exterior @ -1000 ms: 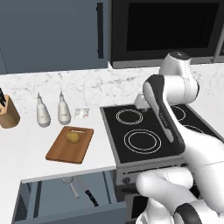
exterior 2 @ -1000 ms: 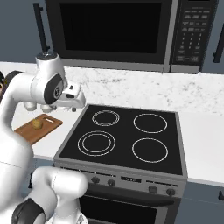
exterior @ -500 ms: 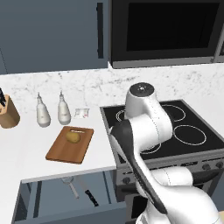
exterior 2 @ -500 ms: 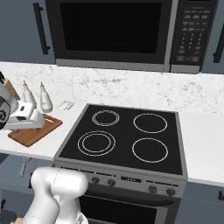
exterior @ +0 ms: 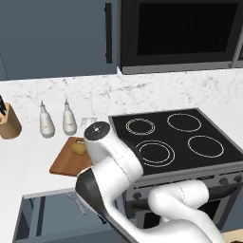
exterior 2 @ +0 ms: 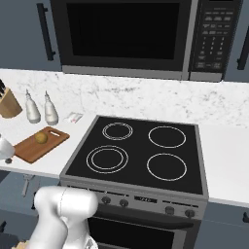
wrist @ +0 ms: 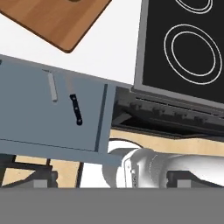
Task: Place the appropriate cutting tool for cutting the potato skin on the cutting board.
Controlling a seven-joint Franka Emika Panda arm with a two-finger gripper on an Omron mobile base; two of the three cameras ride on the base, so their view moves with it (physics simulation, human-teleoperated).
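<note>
From the left base view, the board (exterior: 71, 160) lies on the counter left of the stove (exterior: 173, 142), with the potato (exterior: 79, 148) on its far end. The open drawer (exterior: 47, 216) sits below it, and the arm now folds down over that drawer, where half a second ago its elbow stood above the stove's left burners.

From the right base view, the board (exterior 2: 40, 143) and potato (exterior 2: 41, 137) are unmoved; the arm has swung left and lower.

In the hand view, the peeler (wrist: 52, 85) lies in the drawer (wrist: 52, 118) just left of the knife (wrist: 76, 109). Go for the grey one, not the black handle: centre over its slim handle and descend straight. Whether the gripper is apart or together, you cannot tell.
</note>
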